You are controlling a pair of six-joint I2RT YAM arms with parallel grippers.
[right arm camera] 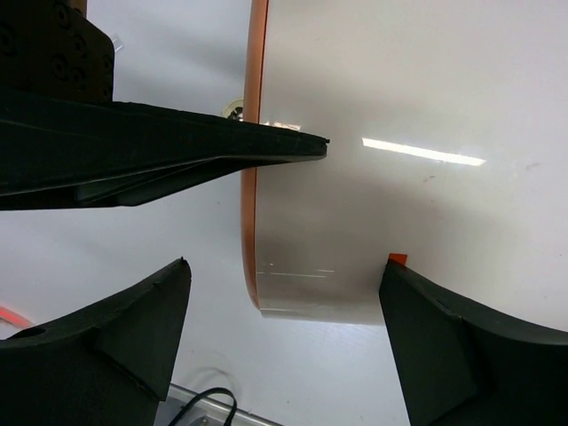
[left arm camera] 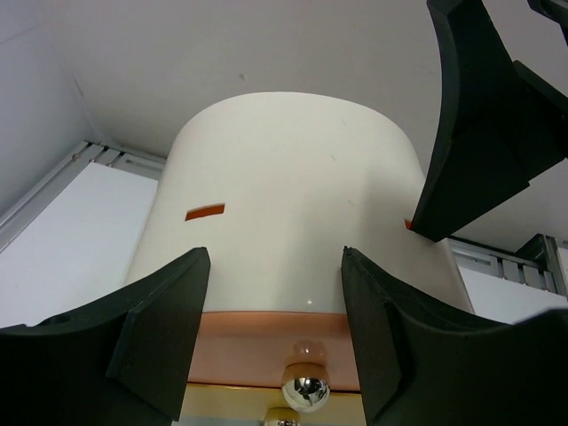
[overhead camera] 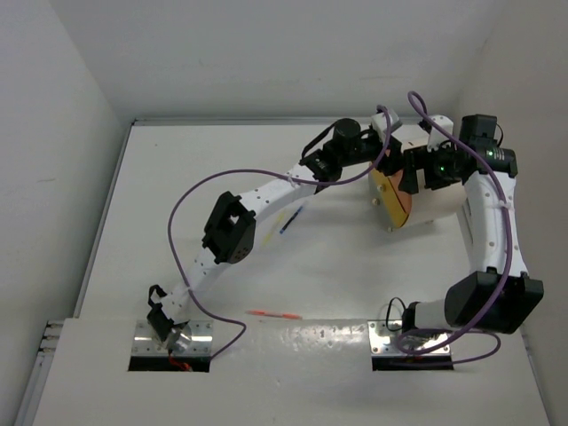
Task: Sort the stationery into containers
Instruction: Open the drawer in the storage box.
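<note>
The container is a cream drum (overhead camera: 437, 197) with an orange-yellow front disc (overhead camera: 391, 193), lying at the back right. My left gripper (overhead camera: 387, 153) is open at the disc; in the left wrist view its fingers (left arm camera: 160, 342) stand either side of the small silver knob (left arm camera: 306, 391), not touching it, below the drum (left arm camera: 284, 186). My right gripper (overhead camera: 419, 173) is open over the drum's side (right arm camera: 399, 115), its fingers (right arm camera: 444, 346) straddling the drum near the orange rim (right arm camera: 252, 133). A blue pen (overhead camera: 291, 220), a yellow pen (overhead camera: 278, 221) and an orange-red pen (overhead camera: 273, 314) lie on the table. No patterned cylinders show.
The white table (overhead camera: 177, 204) has walls at the back and both sides. The left arm's purple cable (overhead camera: 191, 200) loops over the left half. The orange-red pen lies near the front edge between the arm bases.
</note>
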